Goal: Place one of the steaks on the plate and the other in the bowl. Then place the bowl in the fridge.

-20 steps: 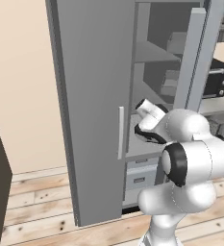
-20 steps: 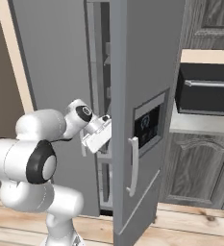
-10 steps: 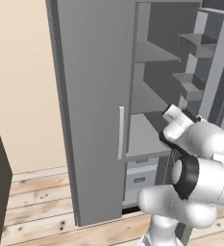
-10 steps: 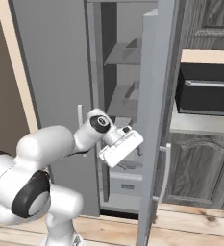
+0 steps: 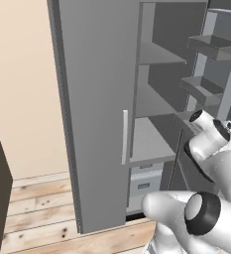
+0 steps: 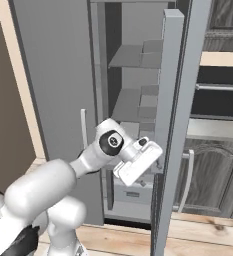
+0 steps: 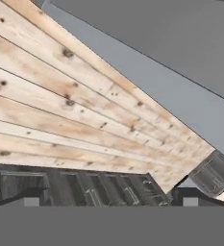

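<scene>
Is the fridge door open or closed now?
Open. The right door is swung outward, and the fridge shows bare grey shelves inside.

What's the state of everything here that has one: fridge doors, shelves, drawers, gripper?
fridge: left door shut, right door swung open
fridge shelves: bare, nothing on them
fridge drawers: pushed in
door racks: nothing seen in them
gripper: open, holding nothing, pointed down at the wooden floor
</scene>
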Tool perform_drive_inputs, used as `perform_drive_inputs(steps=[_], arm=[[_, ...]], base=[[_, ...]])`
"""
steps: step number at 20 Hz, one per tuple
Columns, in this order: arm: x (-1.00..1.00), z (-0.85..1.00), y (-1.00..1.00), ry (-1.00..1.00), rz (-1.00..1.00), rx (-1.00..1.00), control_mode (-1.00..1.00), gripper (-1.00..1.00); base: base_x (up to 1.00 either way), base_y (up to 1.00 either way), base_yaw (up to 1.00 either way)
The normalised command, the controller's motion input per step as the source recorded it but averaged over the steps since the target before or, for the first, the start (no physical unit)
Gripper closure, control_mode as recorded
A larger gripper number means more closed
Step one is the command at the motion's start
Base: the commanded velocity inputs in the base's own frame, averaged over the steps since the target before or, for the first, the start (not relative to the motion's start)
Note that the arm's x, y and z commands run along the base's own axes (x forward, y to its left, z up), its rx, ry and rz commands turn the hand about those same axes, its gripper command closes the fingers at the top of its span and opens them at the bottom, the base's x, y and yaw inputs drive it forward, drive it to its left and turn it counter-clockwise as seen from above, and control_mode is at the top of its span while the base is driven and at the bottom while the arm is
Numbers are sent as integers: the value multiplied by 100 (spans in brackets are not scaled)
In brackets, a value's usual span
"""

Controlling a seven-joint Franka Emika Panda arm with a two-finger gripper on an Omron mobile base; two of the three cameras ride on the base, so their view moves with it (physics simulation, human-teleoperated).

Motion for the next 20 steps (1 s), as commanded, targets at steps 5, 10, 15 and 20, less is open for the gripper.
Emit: perform_drive_inputs(steps=[5, 10, 15, 20], arm=[[24, 56, 100, -48, -12, 10, -100, -100], [41, 22, 100, -54, -19, 29, -100, -100], [47, 0, 98, -57, -20, 42, -100, -100], [50, 0, 76, -57, -26, 58, -100, -100]], base=[[0, 0, 0], [0, 0, 0], [0, 0, 0], [0, 0, 0]])
